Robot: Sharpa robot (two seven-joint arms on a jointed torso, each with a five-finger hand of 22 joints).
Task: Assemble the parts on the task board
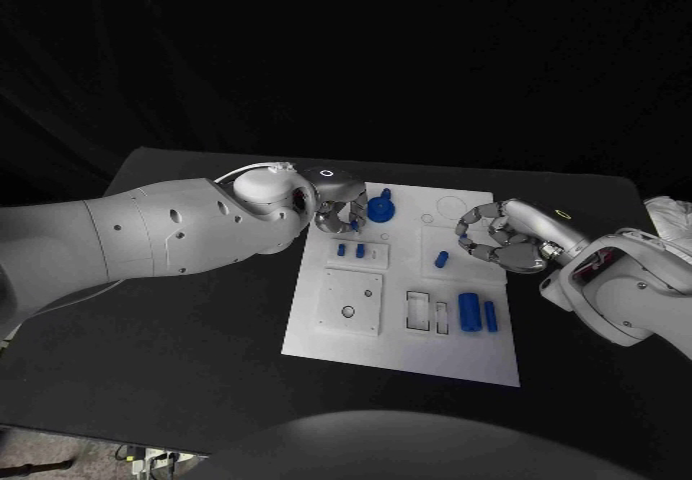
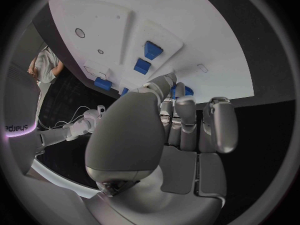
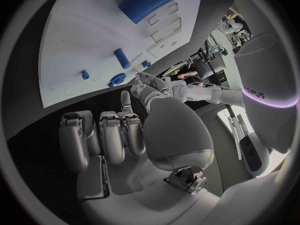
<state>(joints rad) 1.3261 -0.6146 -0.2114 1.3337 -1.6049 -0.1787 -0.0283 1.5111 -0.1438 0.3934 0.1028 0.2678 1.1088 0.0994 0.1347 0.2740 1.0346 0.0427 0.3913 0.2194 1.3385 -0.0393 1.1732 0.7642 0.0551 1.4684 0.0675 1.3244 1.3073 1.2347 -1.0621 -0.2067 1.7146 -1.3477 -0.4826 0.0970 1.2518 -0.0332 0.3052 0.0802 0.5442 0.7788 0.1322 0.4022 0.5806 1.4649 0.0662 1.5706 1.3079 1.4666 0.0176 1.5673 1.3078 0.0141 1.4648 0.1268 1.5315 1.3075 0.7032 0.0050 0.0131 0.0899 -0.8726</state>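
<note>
**Both hands at the far end of the board**

From the head camera I see the white board (image 1: 339, 330) whole, my left hand (image 1: 335, 213) at its far left corner, my right hand (image 1: 498, 238) over its right edge. The round blue piece (image 1: 381, 209) sits just beside my left fingertips; I cannot tell whether they touch it. My left wrist camera shows those fingers (image 2: 185, 116) close together, bent toward the board. My right wrist camera shows its fingers (image 3: 103, 135) curled together, empty, well apart from the small blue peg (image 3: 122, 58).
</note>
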